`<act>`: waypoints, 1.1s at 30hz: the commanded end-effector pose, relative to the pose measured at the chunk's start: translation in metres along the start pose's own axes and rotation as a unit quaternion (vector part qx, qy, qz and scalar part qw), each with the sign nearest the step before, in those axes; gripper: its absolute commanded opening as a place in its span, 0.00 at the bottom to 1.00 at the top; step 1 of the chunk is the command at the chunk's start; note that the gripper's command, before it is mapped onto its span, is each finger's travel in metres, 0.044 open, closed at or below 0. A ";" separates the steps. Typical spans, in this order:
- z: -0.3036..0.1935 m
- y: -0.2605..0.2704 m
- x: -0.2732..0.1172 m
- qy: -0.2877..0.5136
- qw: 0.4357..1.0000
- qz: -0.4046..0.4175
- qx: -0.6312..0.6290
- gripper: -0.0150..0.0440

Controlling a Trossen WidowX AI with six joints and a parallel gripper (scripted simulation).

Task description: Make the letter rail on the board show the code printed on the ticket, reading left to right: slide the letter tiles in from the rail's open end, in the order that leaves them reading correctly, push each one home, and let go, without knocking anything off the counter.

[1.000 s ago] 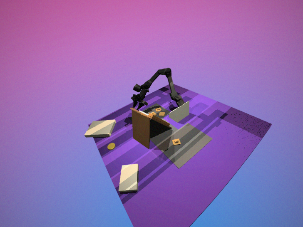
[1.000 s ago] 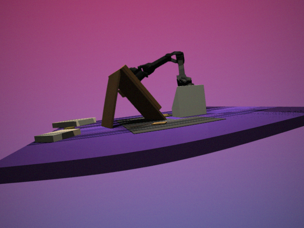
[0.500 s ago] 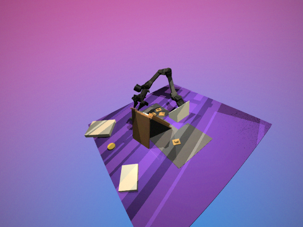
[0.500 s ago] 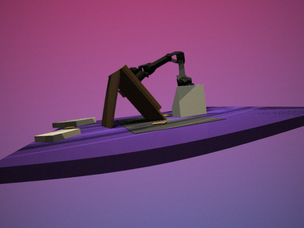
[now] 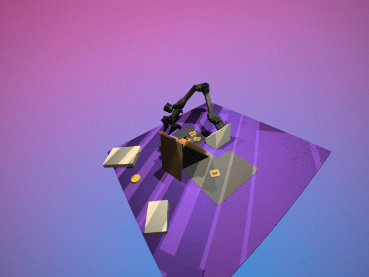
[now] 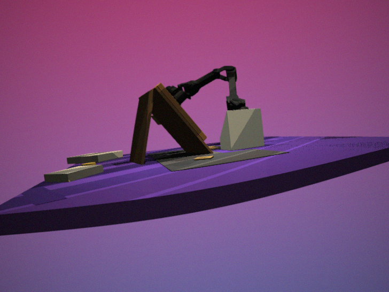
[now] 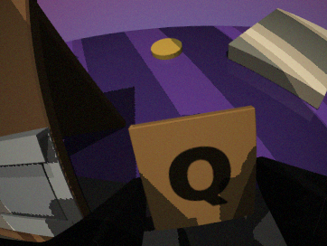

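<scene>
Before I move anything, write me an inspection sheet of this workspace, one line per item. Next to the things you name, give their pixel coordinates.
Surface: purple striped counter (image 5: 274, 167) (image 6: 251, 169), grey mat (image 5: 238, 175) (image 6: 251, 155) on it.
Job's things: Q tile (image 7: 199, 172) in the gripper; tile reading 3 or E (image 5: 214, 172) (image 6: 203, 158) flat on the mat; more tiles beyond the leaning brown board (image 5: 171, 158) (image 6: 179, 122); ticket's code not readable.
Clutter: yellow disc (image 5: 135, 178) (image 6: 88, 163) (image 7: 166, 48) between two pale slabs.
Gripper (image 5: 172, 131) (image 7: 200, 177): shut on the Q tile, beside the board.
Cables: nothing seen.
Surroundings: plain pink-to-blue backdrop.
</scene>
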State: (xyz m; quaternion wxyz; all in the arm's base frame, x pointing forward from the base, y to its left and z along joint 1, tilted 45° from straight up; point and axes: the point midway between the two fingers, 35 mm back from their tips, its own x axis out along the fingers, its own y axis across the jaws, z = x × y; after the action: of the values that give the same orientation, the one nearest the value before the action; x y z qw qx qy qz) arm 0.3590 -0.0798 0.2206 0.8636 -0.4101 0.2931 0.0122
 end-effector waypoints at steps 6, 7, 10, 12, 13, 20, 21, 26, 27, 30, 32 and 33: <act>-0.001 0.005 0.001 0.002 1.000 -0.001 0.002 0.25; -0.001 0.006 0.001 0.002 1.000 -0.001 0.002 0.25; -0.001 0.007 0.001 0.002 1.000 -0.001 0.002 0.25; -0.001 0.008 0.001 0.002 1.000 -0.001 0.002 0.25; -0.001 0.009 0.001 0.002 1.000 -0.001 0.002 0.25; -0.001 0.012 0.001 0.003 1.000 -0.001 0.002 0.25; -0.001 0.013 0.001 0.003 1.000 -0.001 0.002 0.25; -0.001 0.015 0.001 0.003 1.000 -0.001 0.002 0.25; -0.001 0.016 0.001 0.003 1.000 -0.001 0.002 0.25; -0.001 0.017 0.001 0.003 1.000 -0.001 0.003 0.25; -0.001 0.018 0.001 0.003 1.000 -0.001 0.003 0.25; -0.001 0.019 0.001 0.003 1.000 -0.001 0.003 0.25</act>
State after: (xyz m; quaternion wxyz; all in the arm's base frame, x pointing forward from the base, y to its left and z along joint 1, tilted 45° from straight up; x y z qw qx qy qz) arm 0.3552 -0.0689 0.2086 0.8637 -0.4095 0.2935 0.0126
